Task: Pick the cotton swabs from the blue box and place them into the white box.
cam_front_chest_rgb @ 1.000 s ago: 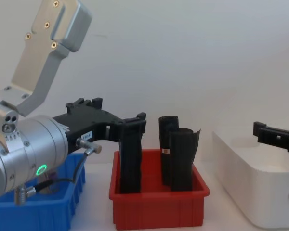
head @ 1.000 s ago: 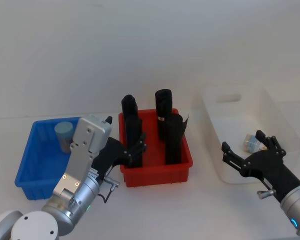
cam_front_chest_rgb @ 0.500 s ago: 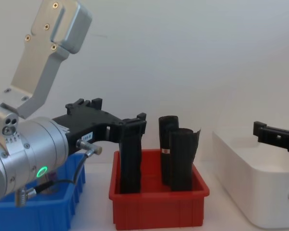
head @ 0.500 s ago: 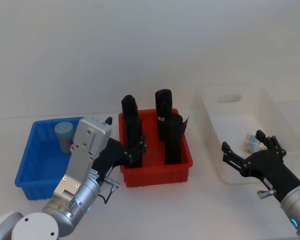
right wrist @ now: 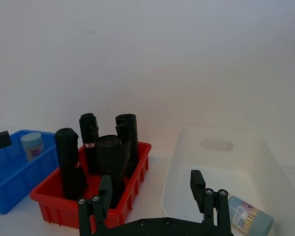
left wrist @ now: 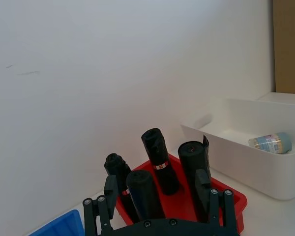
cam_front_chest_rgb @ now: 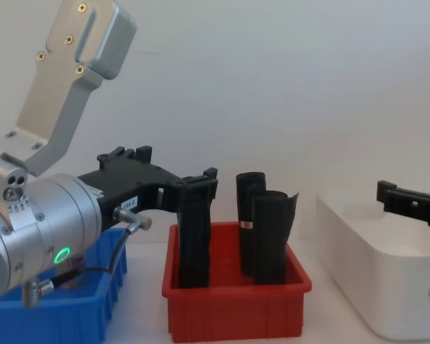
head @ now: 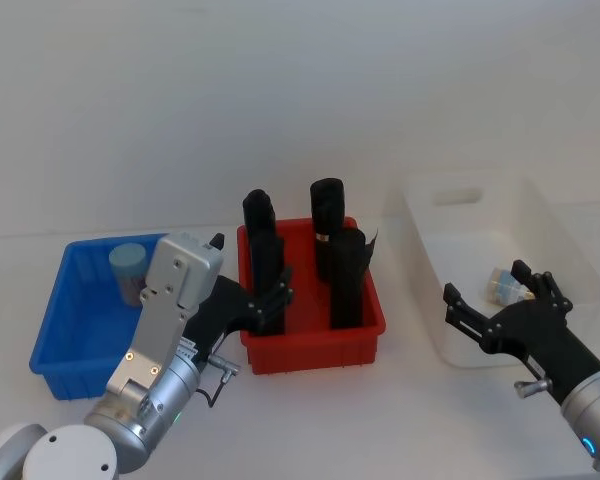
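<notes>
Clear cotton swab tub (head: 128, 268) with a pale lid stands upright in the bright blue ribbed box (head: 65, 378). A second tub (head: 507, 285) lies in the large white box (head: 458, 197). Likely light, rigid and slick, so grip across the body. Left pincer (head: 272, 296) is apart and empty beside the red plastic bin (head: 315, 350), whose tall black rolls (head: 327, 212) crowd the transfer path. Right pincer (head: 488, 292) is apart and empty at the white box's front.

silver screw-studded arm (cam_front_chest_rgb: 59, 97), green light (cam_front_chest_rgb: 61, 252), black cable (cam_front_chest_rgb: 100, 270); left pincer (head: 272, 303) and right pincer (right wrist: 151, 180) matte black.
</notes>
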Controlling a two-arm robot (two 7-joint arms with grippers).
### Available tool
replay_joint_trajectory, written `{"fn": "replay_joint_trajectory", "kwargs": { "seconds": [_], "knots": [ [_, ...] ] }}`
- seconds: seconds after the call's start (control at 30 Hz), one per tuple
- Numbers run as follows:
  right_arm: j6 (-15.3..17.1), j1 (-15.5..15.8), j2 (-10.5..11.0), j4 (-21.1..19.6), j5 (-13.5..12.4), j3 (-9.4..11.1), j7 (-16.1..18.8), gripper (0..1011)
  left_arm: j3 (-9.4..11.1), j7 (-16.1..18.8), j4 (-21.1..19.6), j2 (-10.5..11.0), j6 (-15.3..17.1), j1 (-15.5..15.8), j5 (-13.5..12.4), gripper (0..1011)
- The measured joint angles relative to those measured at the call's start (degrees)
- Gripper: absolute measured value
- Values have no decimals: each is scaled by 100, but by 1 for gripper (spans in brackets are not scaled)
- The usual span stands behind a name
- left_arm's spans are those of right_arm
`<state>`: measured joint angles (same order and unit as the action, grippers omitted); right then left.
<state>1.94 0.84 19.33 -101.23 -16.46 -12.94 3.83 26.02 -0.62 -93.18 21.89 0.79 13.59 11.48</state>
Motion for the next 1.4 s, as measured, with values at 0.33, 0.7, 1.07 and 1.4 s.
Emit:
{"fn": "replay_joint_trajectory", "kwargs": {
  "seconds": [0.33, 0.7, 1.07, 1.4],
  "knots": [
    [3, -14, -8, 19, 20, -1, 8, 1002, 0, 0, 0, 0, 0, 0, 0, 1003],
    [37, -308, -149, 412, 305, -59, 267, 1001, 0, 0, 0, 0, 0, 0, 0, 1003],
    [-56, -1000, -476, 1324, 690, -168, 849, 1002, 1, -1, 0, 0, 1, 0, 0, 1003],
    [-275, -1644, -779, 2209, 959, -270, 1296, 1002, 0, -1, 0, 0, 1, 0, 0, 1003]
  ]
}}
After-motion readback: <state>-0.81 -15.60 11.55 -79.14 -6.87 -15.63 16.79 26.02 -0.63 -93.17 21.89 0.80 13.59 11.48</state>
